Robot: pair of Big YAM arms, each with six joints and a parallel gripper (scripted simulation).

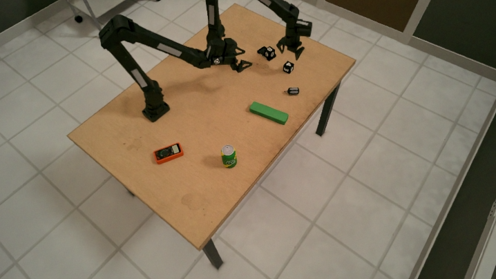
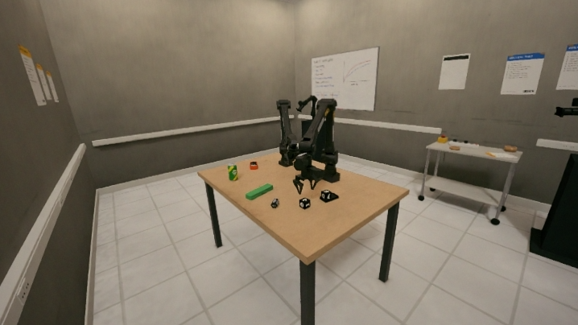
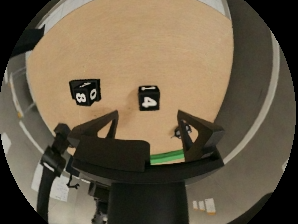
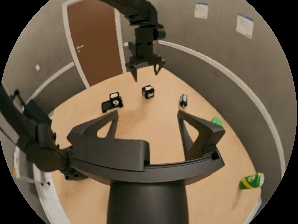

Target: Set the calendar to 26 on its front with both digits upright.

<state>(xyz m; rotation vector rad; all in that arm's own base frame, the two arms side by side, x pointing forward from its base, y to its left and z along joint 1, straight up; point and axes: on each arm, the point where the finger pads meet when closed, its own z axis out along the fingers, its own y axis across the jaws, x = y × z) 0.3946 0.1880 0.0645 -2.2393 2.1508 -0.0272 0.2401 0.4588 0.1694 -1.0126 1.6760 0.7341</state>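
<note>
A black cube (image 1: 288, 66) with white digits lies on the table near the far right edge; the left wrist view shows a 4 on its top (image 3: 148, 96). A second black cube (image 1: 266, 52) lies a little further back and looks tilted; it also shows in the left wrist view (image 3: 85, 91). My left gripper (image 1: 290, 47) is open and empty, hanging above the table near the two cubes. My right gripper (image 1: 242, 59) is open and empty, left of the cubes and clear of them. A small black and white piece (image 1: 293, 91) lies nearer the front. I cannot make out a tray.
A green block (image 1: 269, 112) lies flat in front of the cubes. A green can (image 1: 228, 156) and an orange multimeter (image 1: 168, 152) stand near the front. The table edge runs close to the right of the cubes.
</note>
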